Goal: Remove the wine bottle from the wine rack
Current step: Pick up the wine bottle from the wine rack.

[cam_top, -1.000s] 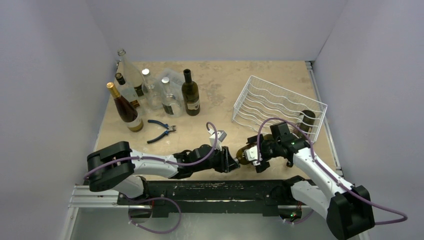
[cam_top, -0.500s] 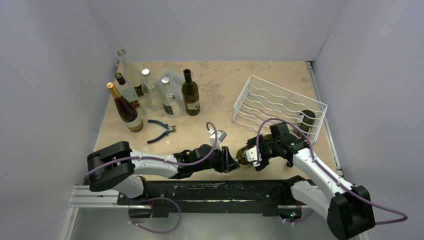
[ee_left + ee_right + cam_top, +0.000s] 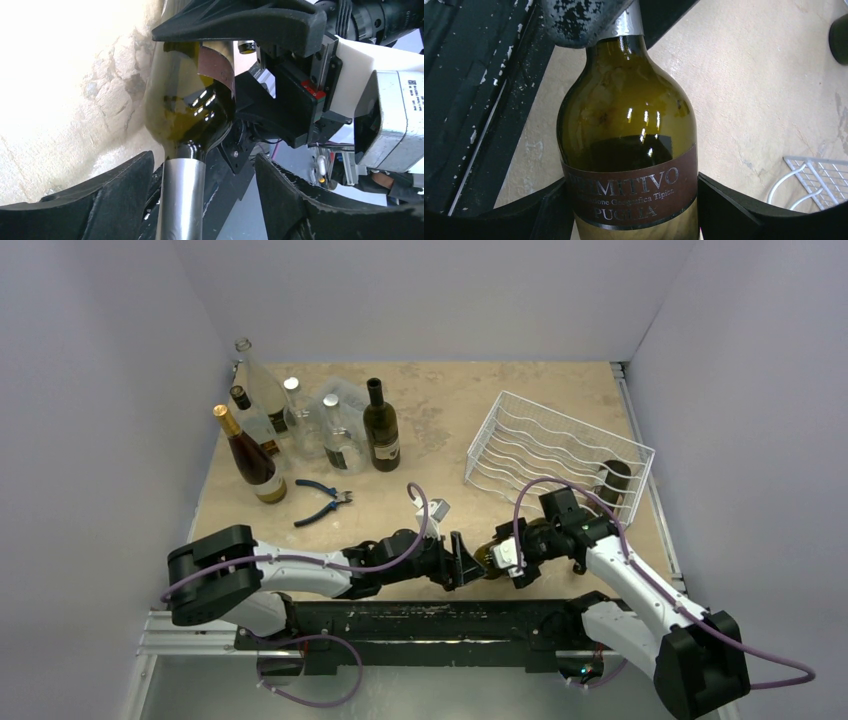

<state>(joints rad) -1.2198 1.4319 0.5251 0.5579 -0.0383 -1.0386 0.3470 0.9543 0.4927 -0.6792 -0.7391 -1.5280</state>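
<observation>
1. Right pincer (image 3: 630, 212) is clamped on the wine bottle (image 3: 626, 130), lower centre of the top view, off the wine rack (image 3: 556, 446) at right.
2. Brown label (image 3: 631, 194) reads "PRIMITIVO" and "PUGLIA".
3. Left pincer (image 3: 201, 172) is spread apart, straddling the bottle's silver-foiled neck.

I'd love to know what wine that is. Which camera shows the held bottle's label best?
The right wrist view: the label on the wine bottle faces it, reading PRIMITIVO and PUGLIA. The left wrist view catches only its curved edge; the top view shows the bottle small, label unreadable.
</observation>
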